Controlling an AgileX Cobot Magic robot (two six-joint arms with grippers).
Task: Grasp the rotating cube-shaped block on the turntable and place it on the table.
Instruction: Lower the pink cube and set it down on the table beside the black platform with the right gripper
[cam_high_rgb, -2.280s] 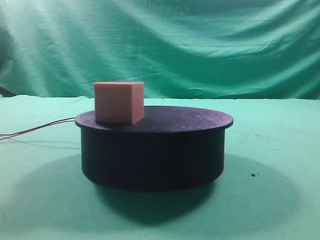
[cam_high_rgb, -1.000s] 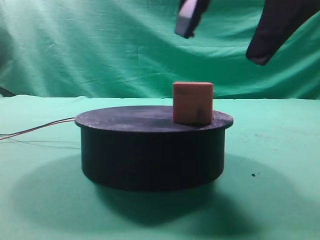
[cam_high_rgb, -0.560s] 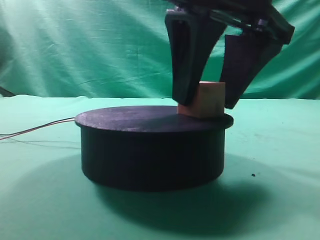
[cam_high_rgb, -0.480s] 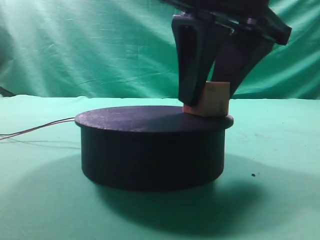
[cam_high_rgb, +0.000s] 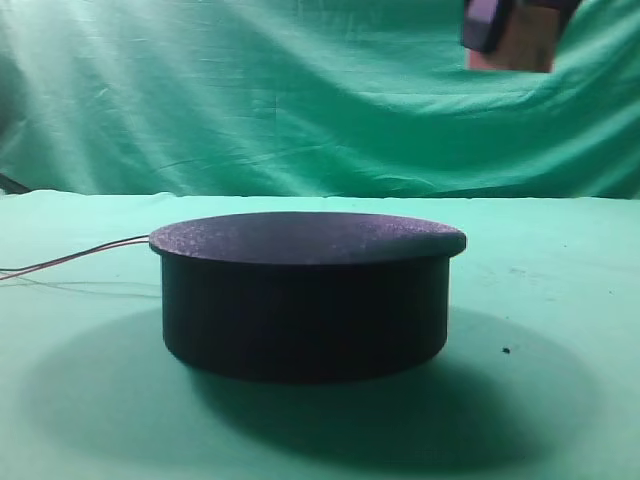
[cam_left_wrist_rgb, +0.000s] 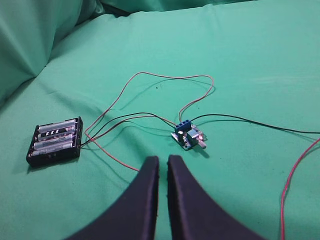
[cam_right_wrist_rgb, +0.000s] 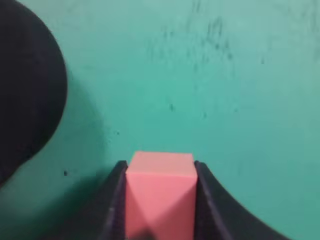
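- Exterior high view: black turntable (cam_high_rgb: 305, 295) on the green table (cam_high_rgb: 560, 400), top bare, thin wires (cam_high_rgb: 70, 262) going out from the left side. High at the upper right, right tool (cam_high_rgb: 512, 30) closed on the cube-shaped block (cam_high_rgb: 522, 45), well above the turntable.
- Left wrist view: left tool (cam_left_wrist_rgb: 163, 162) with the two fingers almost touching, nothing between. On the table, battery holder (cam_left_wrist_rgb: 55, 141) with batteries (cam_left_wrist_rgb: 54, 136) inside, wired to a small circuit board (cam_left_wrist_rgb: 189, 136).
- Right wrist view: pink cube-shaped block (cam_right_wrist_rgb: 160, 192) pinched between both dark fingers (cam_right_wrist_rgb: 116, 200), above the table; turntable edge (cam_right_wrist_rgb: 27, 95) at the left.
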